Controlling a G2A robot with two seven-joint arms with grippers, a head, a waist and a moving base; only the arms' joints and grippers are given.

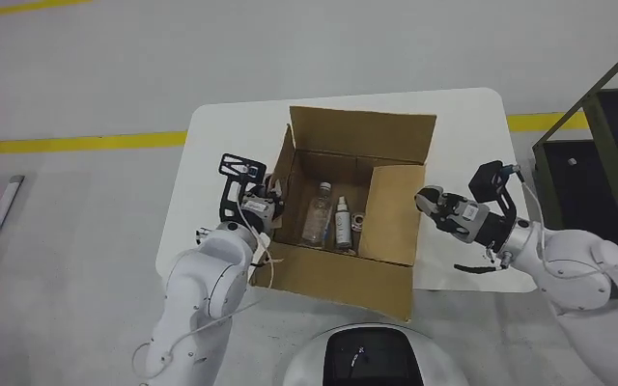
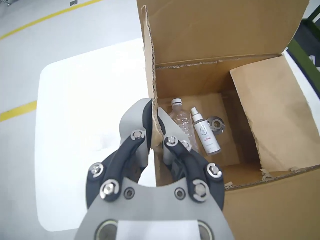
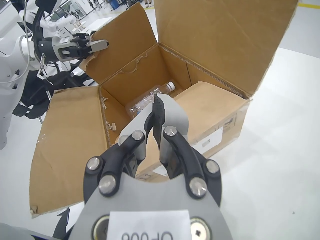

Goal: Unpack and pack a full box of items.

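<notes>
Cardboard box (image 1: pixel 338 275) held open
Its flap (image 3: pixel 125 43) is pinched by the left gripper (image 2: pixel 154 116); fingers of the right gripper (image 3: pixel 157 111) are pressed together.

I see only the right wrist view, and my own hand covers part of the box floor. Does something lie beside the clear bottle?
Observer: Yes. A white spray bottle lies side by side with the clear bottle.
Operator: Is anything else in there?
Observer: A small metal clamp lies by the spray bottle's neck, on the side away from the clear bottle.
</notes>
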